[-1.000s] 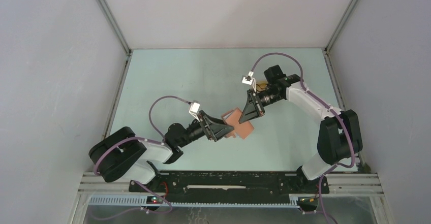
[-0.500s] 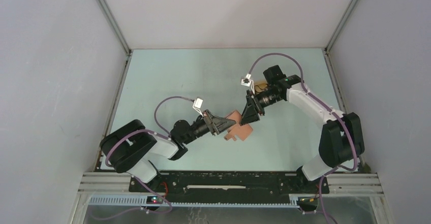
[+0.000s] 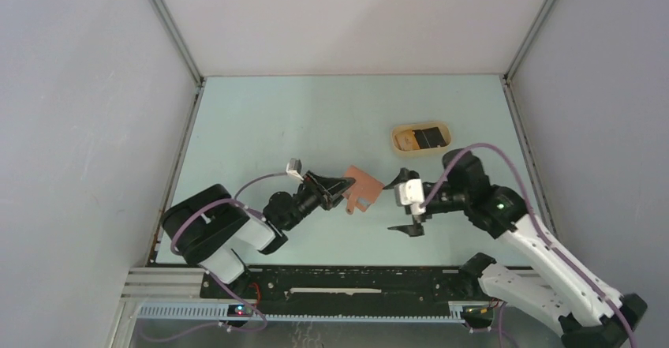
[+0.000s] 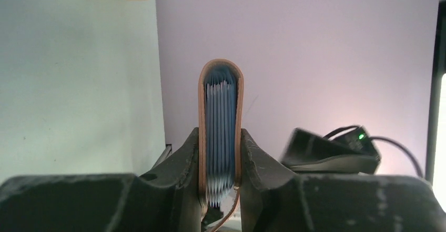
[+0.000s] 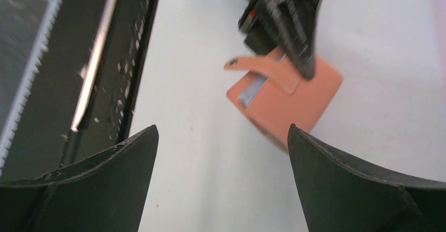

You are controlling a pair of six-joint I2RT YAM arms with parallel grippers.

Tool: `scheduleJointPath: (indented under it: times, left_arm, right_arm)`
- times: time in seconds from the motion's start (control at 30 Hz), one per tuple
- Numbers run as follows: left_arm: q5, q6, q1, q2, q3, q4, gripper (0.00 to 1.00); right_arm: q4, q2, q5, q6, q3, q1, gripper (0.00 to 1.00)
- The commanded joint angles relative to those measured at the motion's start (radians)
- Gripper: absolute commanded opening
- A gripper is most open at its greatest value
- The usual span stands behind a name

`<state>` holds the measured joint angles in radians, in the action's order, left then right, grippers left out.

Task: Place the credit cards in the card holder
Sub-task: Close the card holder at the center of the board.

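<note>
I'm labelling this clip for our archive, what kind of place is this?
Most likely a robot lab test cell: plain grey walls box in a pale green table, and the left arm and right arm are bolted to a metal rail at its near edge.

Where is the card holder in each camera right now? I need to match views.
Top external: card holder at centre, held by the left gripper.
Left wrist: card holder dead centre, edge-on, upright in the grip.
Right wrist: card holder right of centre, beyond the open right gripper.
Shared landmark: the left gripper clamped on it, in all three.
</note>
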<state>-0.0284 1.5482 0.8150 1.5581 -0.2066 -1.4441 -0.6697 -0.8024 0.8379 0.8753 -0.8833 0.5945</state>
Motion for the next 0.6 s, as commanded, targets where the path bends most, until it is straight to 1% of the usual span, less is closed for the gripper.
scheduleJointPath:
  times: [0.0,0.13,0.3,0.47,0.57]
  left_arm:
    - [0.097,0.205,0.016,0.066,-0.051,-0.074,0.0]
    - [0.112,0.251,0.032,0.111,-0.087,-0.075,0.0]
    - [0.12,0.283,0.044,0.142,-0.116,-0.075,0.0]
    - [0.118,0.306,0.052,0.154,-0.129,-0.075,0.0]
    - [0.119,0.31,0.057,0.15,-0.132,-0.075,0.0]
  right_arm:
    - [0.188,-0.04,-0.275,0.076,0.114,0.088,1.0]
    - [0.324,-0.021,-0.412,0.054,0.164,0.127,1.0]
    - [0.44,-0.029,-0.548,0.105,0.245,0.191,1.0]
    - [0.477,-0.054,-0.603,0.137,0.268,0.222,1.0]
    - [0.541,-0.076,-0.685,0.14,0.288,0.253,1.0]
